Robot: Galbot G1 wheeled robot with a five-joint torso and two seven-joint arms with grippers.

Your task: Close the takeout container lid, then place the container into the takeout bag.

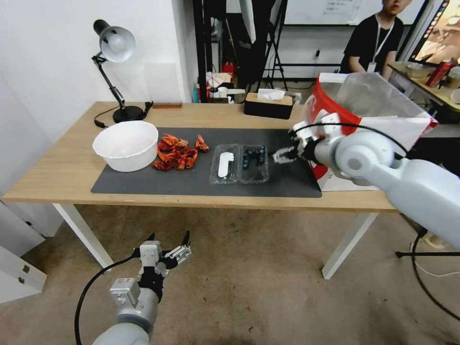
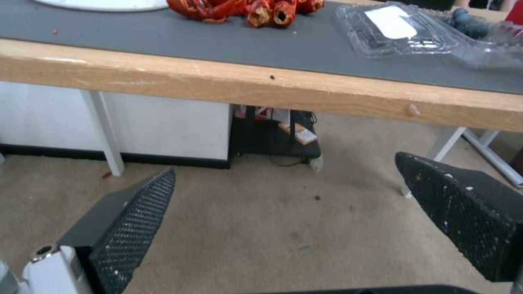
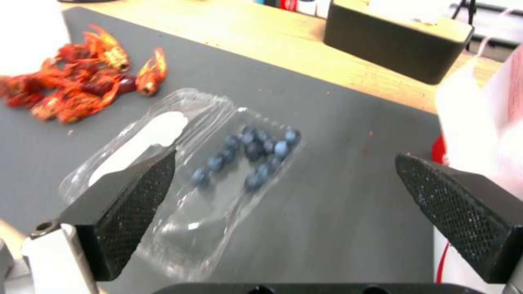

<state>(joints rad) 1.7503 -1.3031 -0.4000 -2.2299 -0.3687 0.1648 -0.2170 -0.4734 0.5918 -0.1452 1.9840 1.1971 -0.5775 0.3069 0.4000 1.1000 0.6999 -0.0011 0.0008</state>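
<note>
Nearest to the head camera hangs the left gripper (image 1: 168, 238), low in front of the table (image 1: 62, 167) edge and above the floor, its fingers spread apart and holding nothing. Farther up, the right gripper (image 1: 286, 146) is over the dark mat (image 1: 287, 182), just beside the right side of the container (image 1: 254, 163); its jaws are wide apart and empty, and in the right wrist view the two black pads (image 3: 130, 196) frame the container (image 3: 240, 167) below them without touching it. The container lies open and flat on the mat, with dark blueberries (image 1: 254, 156) in its right half. Its lid (image 1: 224, 165), with a white label, lies folded out to the left, still hinged to the box. Left of the lid is a heap of red crayfish (image 1: 178, 152), and next to that a white bowl (image 1: 126, 144). The bag (image 1: 364, 103), red and white with foil inside, stands open at the right end of the table, behind the right arm. A black tissue box (image 1: 269, 104) sits at the back of the table, and a desk lamp (image 1: 115, 57) at the back left.
</note>
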